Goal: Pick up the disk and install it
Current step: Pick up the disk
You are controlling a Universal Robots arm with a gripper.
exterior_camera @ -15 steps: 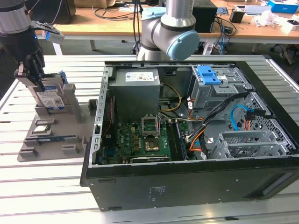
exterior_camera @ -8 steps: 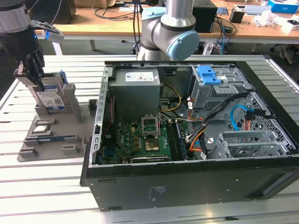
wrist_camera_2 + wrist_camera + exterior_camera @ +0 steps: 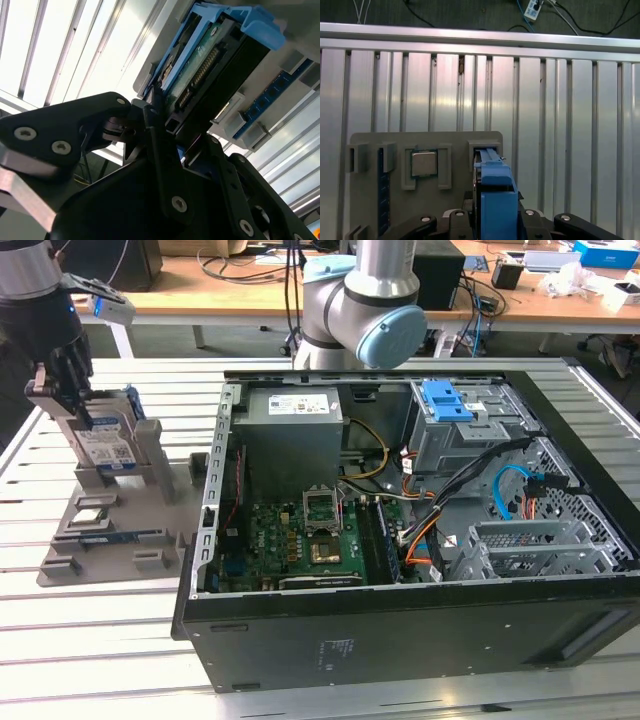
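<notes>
End effector [image 3: 62, 400] clamped on one end of the disk [image 3: 105, 443], fingers [image 3: 157, 145] pressed against its blue carrier frame. Disk stands on edge in a slot of the grey fixture [image 3: 100, 560] on the slatted table [image 3: 90, 640], at the exterior view's left, beside the open computer case [image 3: 400, 620]. A processor chip [image 3: 424, 163] sits in a neighbouring fixture pocket.

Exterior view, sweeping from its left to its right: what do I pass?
gripper → the disk → grey power-supply box → blue latch → blue cable
</notes>
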